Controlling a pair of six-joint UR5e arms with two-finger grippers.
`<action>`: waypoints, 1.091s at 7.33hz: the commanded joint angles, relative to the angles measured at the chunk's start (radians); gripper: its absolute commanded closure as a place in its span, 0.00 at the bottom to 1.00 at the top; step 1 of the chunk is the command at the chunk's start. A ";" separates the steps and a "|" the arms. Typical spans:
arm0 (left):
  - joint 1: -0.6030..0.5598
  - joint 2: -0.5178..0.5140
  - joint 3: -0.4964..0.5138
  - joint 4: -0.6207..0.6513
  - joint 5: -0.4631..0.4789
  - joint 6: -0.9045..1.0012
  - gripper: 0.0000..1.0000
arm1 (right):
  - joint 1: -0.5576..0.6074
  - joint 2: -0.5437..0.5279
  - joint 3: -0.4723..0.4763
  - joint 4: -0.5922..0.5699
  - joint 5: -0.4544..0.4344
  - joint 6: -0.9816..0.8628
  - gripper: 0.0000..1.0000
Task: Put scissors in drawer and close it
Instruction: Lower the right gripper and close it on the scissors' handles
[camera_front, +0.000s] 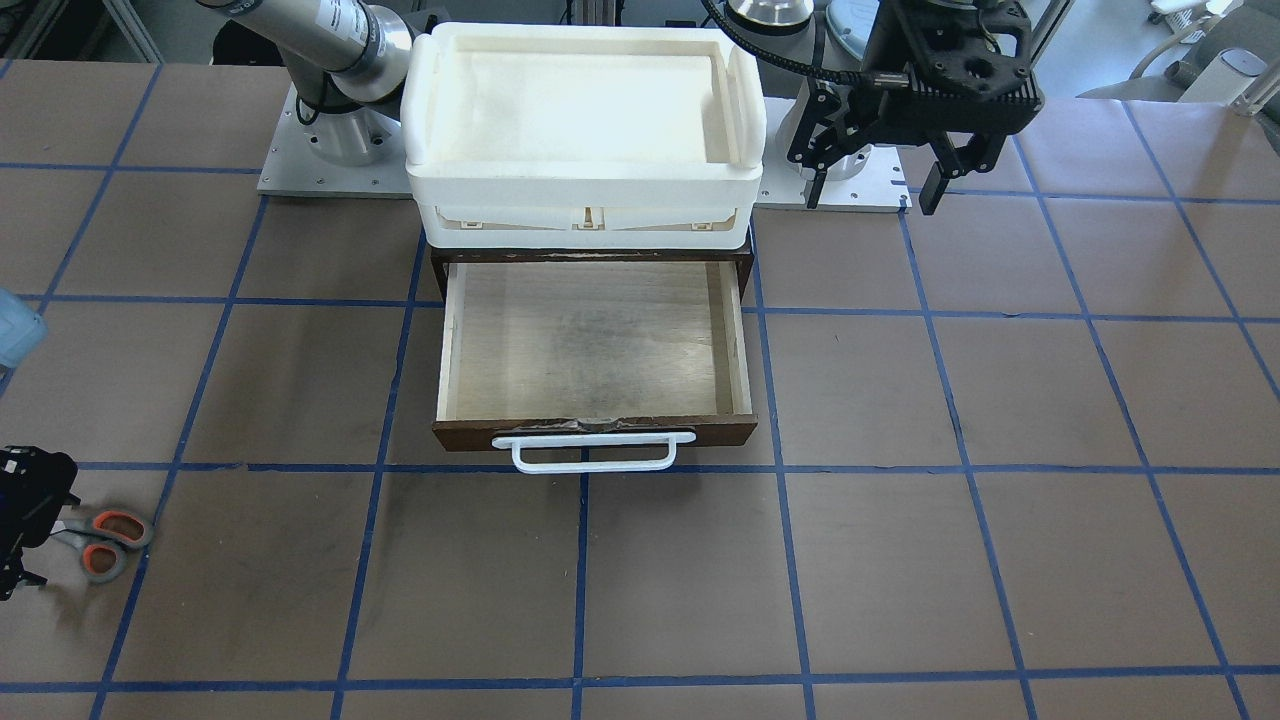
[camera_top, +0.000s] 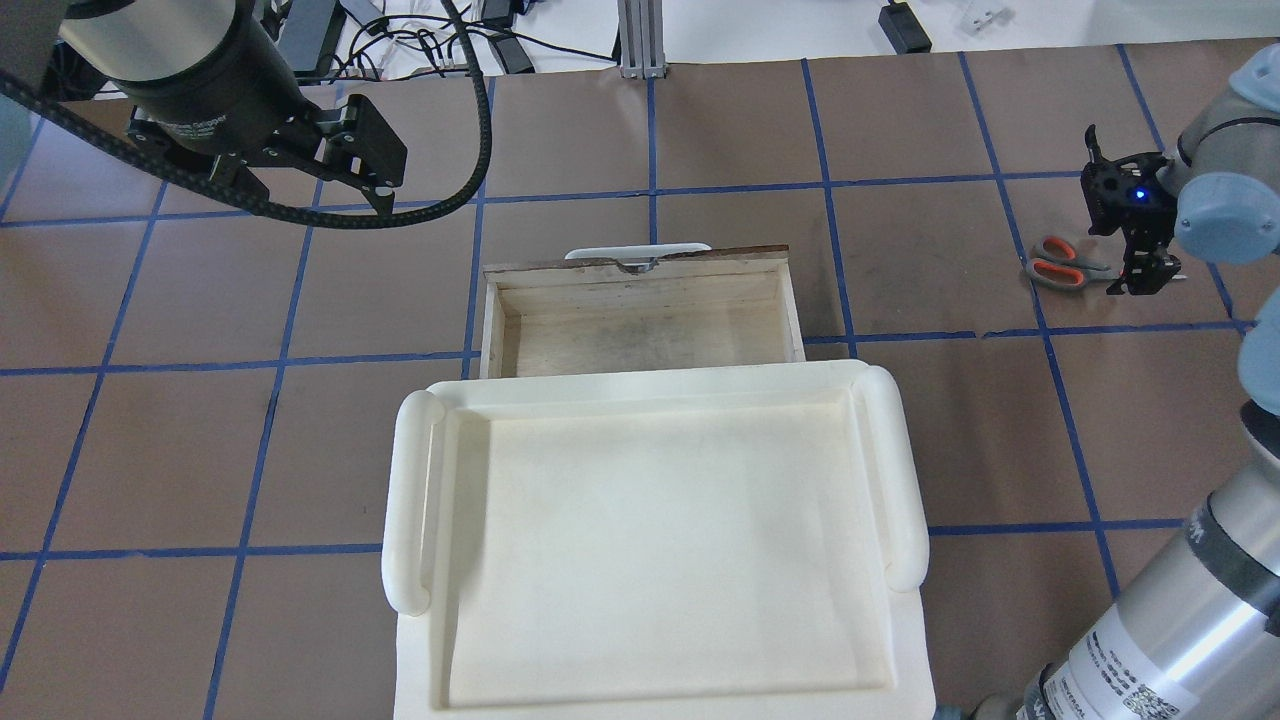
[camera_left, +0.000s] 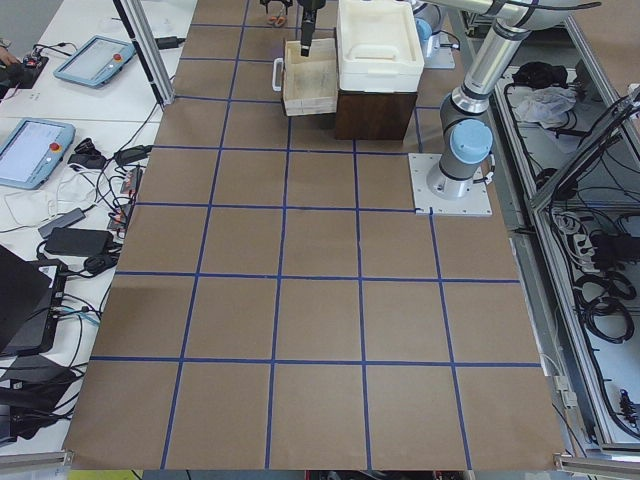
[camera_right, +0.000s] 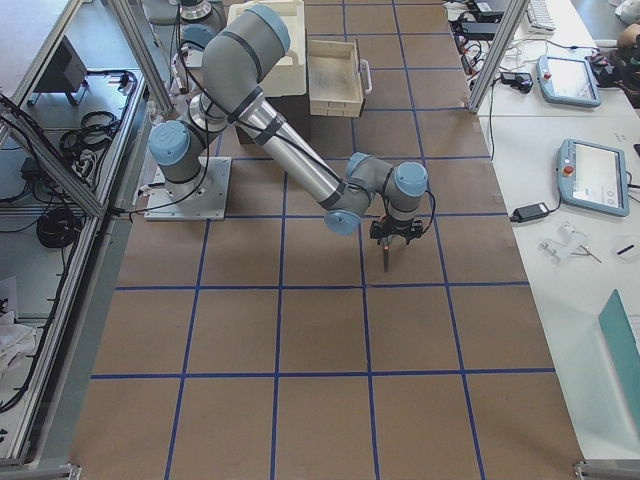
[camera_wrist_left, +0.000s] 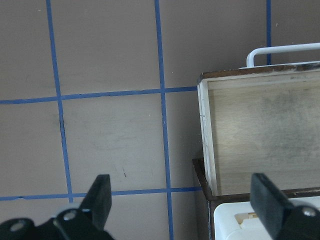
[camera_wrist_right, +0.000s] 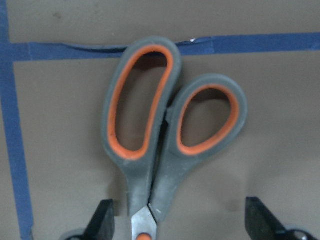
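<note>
The scissors (camera_front: 105, 545), grey handles with orange inner loops, lie flat on the table far to my right; they also show in the overhead view (camera_top: 1062, 266) and fill the right wrist view (camera_wrist_right: 165, 140). My right gripper (camera_wrist_right: 182, 220) is open and hangs just above them, one finger on each side of the blade base (camera_top: 1125, 235). The drawer (camera_front: 742, 350) is pulled out, its pale floor bare (camera_top: 640, 335), white bar handle (camera_front: 592, 452) at the front. My left gripper (camera_front: 872, 190) is open and empty, raised beside the drawer's left side (camera_wrist_left: 182, 195).
A white plastic tray (camera_front: 585, 180) sits on top of the dark cabinet behind the drawer (camera_top: 905, 470). Blue tape lines grid the brown table. A pale blue object (camera_front: 15, 335) pokes in at the front view's left edge.
</note>
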 joint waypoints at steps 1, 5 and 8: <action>0.000 0.000 0.000 0.000 0.000 0.000 0.00 | 0.001 0.002 -0.016 0.013 0.002 -0.001 0.12; 0.000 0.000 0.000 0.000 -0.001 0.000 0.00 | 0.001 0.003 -0.008 0.047 0.002 0.002 0.24; -0.002 0.002 0.000 0.000 -0.001 -0.002 0.00 | 0.010 -0.013 -0.016 0.047 -0.013 -0.002 1.00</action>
